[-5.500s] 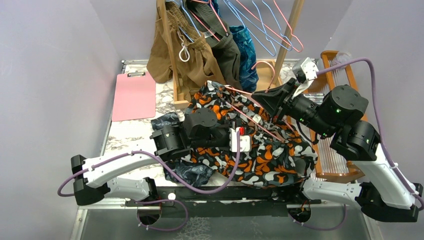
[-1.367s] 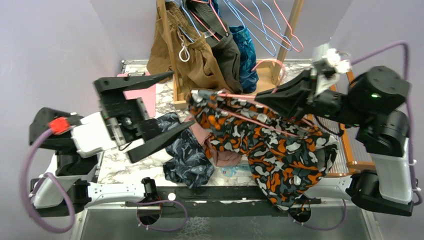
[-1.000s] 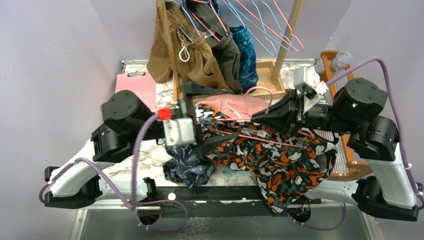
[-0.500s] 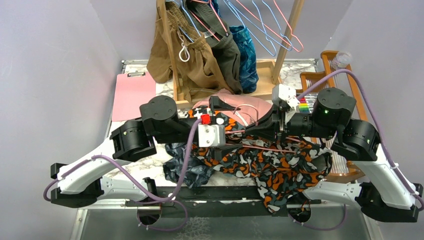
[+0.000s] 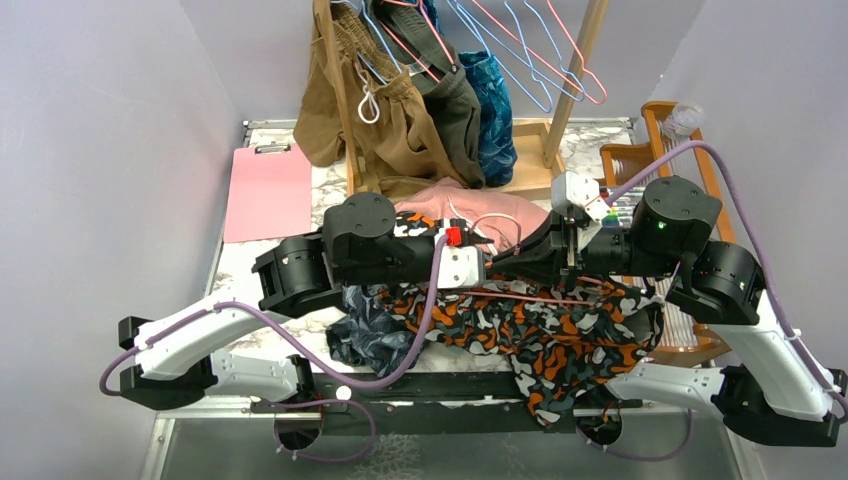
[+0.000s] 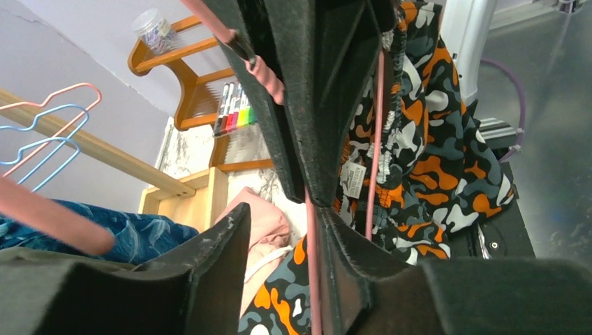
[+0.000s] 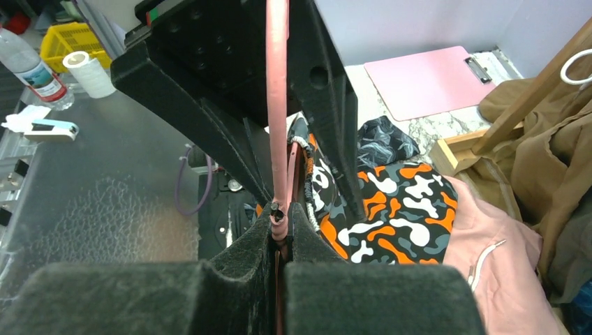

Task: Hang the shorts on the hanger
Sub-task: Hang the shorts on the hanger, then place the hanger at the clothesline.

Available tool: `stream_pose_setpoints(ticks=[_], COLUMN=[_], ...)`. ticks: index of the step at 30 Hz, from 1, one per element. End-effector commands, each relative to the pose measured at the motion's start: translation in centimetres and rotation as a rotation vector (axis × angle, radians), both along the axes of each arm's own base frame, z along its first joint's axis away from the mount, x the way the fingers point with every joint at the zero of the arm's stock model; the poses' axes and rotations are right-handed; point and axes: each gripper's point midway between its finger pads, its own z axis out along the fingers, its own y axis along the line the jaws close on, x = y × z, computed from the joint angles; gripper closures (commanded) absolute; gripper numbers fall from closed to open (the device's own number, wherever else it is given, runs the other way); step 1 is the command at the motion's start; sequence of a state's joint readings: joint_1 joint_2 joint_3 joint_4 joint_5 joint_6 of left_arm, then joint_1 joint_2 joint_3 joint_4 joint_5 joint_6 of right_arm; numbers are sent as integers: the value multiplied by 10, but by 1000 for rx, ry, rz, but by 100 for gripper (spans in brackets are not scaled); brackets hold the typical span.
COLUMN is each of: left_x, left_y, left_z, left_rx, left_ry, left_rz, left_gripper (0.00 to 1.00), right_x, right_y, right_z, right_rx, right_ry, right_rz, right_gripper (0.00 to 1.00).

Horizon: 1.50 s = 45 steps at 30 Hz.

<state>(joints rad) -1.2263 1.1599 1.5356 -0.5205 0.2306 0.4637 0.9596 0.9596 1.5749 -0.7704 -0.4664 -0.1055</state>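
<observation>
The shorts (image 5: 560, 335), dark with orange, white and grey blobs, hang threaded on the thin pink hanger (image 5: 530, 298) and spill over the table's front edge. My right gripper (image 5: 505, 262) is shut on the hanger's wire (image 7: 277, 105), which is pinched between its pads at the tips (image 7: 280, 216). My left gripper (image 5: 490, 276) meets it tip to tip from the left. Its jaws (image 6: 283, 209) stand apart around the wire (image 6: 312, 265), which lies against the right finger. The shorts (image 6: 433, 153) hang just beyond.
Dusty-pink shorts (image 5: 470, 205) lie behind the grippers and navy leaf-print shorts (image 5: 375, 335) lie in front of the left arm. A pink clipboard (image 5: 265, 190) is at the back left. A wooden rack (image 5: 345, 120) holds brown garments and light-blue hangers (image 5: 520, 60). A wooden stand (image 5: 640, 160) is on the right.
My left arm has swung in from the left to the hanger and its jaws have narrowed around the wire. The right gripper has lowered the hanger and shorts slightly.
</observation>
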Motion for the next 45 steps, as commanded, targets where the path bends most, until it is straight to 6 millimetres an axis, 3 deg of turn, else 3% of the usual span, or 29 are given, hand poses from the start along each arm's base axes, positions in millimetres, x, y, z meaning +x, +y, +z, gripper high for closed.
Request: stream_pose_setpoints(ticks=[1,5,7,9,13,15,17,23,32,40,45], left_x=[4,6,7,8,8,7,5,3,0,-1,-1], left_y=[1,2,3,4,9,12,16,32,26,24,26], left_z=[-8,-10,-9,-7,2,5,7,13,17,25,30], left_rx=[17,20,17,4,-35,-51,-59,-84,-86,-98,-108], left_ry=[0,-1,-6,-12,-34,-46,-55,-77,-83,-97,-110], left_rz=[26,39,46,56,61,59,57,70,41,31,31], left_gripper=[64,82,96,100,100,100,100,100,100,100,100], right_x=[-6,-7,-8,-9,-9,-4,2,2,0,6,8], right_y=[1,0,1,0,-5,-11,-18,-35,-16,-7,-10], right_z=[16,17,16,17,17,16,16,14,10,4,1], right_rx=[61,66,66,66,44,35,32,19,8,-13,-21], right_ry=[-41,-37,-32,-26,-14,-14,-21,-15,31,43,46], right_rz=[34,35,37,37,23,-22,-79,-141,-72,-72,-92], right_gripper=[99,99,99,97,58,45,40,39,39,54,50])
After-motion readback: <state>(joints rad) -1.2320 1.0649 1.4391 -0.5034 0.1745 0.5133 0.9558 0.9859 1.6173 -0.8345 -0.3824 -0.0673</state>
